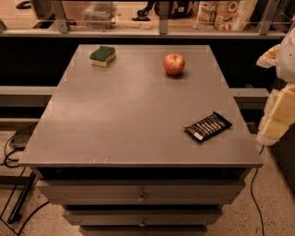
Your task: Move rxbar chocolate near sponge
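The rxbar chocolate (208, 126), a flat black bar with white lettering, lies at an angle near the front right of the grey table top (129, 115). The sponge (102, 56), green on top and yellow below, sits at the back left of the table, far from the bar. My gripper (278, 120) shows as pale cream and white shapes at the right edge of the view. It is beyond the table's right side, a short way right of the bar, and holds nothing that I can see.
A red apple (174, 64) stands at the back of the table, right of centre. Drawers (140, 197) are below the front edge. A counter with a railing and packages (226, 14) runs behind. Cables (14, 152) lie on the floor at left.
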Controlling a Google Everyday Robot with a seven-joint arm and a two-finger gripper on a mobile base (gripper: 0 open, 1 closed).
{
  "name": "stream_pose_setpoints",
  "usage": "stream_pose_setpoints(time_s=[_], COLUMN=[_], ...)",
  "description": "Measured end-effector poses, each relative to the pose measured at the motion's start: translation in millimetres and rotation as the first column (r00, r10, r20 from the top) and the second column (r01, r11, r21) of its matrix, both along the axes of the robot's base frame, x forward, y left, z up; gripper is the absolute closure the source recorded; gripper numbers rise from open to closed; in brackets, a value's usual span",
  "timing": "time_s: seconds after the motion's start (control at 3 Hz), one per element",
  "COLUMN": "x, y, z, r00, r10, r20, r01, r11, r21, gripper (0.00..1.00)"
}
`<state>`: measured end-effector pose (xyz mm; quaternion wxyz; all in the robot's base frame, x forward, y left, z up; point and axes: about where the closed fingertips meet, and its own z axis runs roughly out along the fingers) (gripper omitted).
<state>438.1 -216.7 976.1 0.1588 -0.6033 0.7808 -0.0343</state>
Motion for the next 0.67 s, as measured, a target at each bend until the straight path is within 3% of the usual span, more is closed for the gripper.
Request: stream_pose_setpoints(time_s=[0.67], x=[0.9], y=[1.6], z=[1.0], r00=[0.9999], r10=[0.006], r20=[0.009], r01=[-0.006], r11=[1.000], r21=[0.012], gripper=[0.00])
